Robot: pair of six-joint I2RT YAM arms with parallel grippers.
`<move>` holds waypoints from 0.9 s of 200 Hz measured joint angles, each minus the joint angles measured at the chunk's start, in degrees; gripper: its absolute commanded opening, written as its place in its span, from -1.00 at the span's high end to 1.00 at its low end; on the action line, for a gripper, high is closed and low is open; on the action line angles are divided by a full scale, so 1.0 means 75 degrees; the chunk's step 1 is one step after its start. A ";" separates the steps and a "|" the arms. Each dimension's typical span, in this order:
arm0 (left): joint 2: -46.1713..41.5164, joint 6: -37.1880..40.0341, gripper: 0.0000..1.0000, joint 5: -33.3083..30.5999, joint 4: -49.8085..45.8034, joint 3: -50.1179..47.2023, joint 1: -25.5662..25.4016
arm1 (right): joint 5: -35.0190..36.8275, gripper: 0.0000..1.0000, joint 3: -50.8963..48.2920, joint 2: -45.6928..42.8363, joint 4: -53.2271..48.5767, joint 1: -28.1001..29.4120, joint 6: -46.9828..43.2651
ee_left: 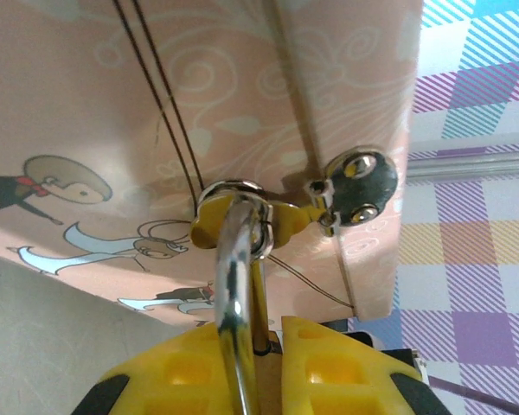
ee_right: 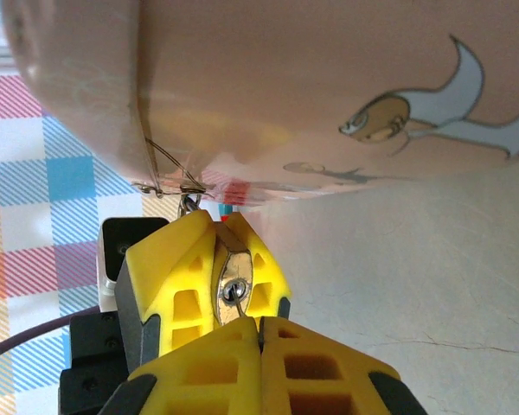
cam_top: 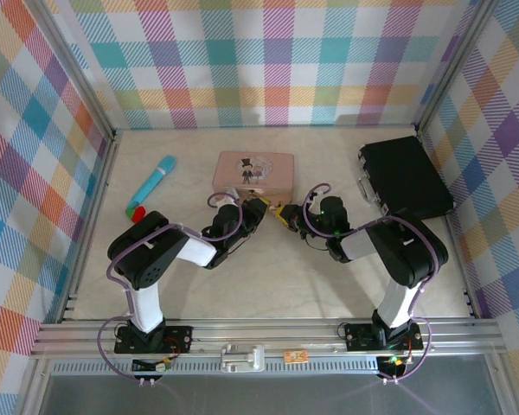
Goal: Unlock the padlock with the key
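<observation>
Beige tabletop (cam_top: 268, 285) inside plaid walls (cam_top: 277, 52), with a pink picture tin (cam_top: 255, 171) mid-table. Just on its near side, the left gripper (ee_left: 258, 333) clamps the brass padlock (ee_right: 232, 290). The right gripper (ee_right: 259, 327) is pinched closed at its keyhole; I can't tell if it grips the key.

Nothing readable from where I'm standing, tbh. The pink tin (cam_top: 254, 173) has only pictures on it: a little cartoon couple on the lid in the top view, and cartoon figures and pale swirls on it in the wrist views. I can't make out any lettering. There's a small orange tag (cam_top: 296, 355) on the aluminium rail (cam_top: 242, 331) at the near edge of the worktop (cam_top: 268, 285). It looks like it has some print on it, but it's way too small to read.
</observation>
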 measured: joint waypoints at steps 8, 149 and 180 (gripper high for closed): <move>0.0128 -0.0067 1.00 -0.0003 0.0105 0.0029 0.0000 | 0.0020 1.00 0.0000 0.0038 -0.0003 -0.0003 0.0125; 0.0303 -0.0586 1.00 -0.0044 0.0283 -0.0041 -0.0006 | 0.0122 1.00 0.0318 -0.0038 -0.1049 0.0035 -0.1457; 0.0303 -0.0586 1.00 -0.0032 0.0291 -0.0041 -0.0006 | 0.0431 1.00 0.0455 -0.0498 -0.1856 0.0157 -0.2693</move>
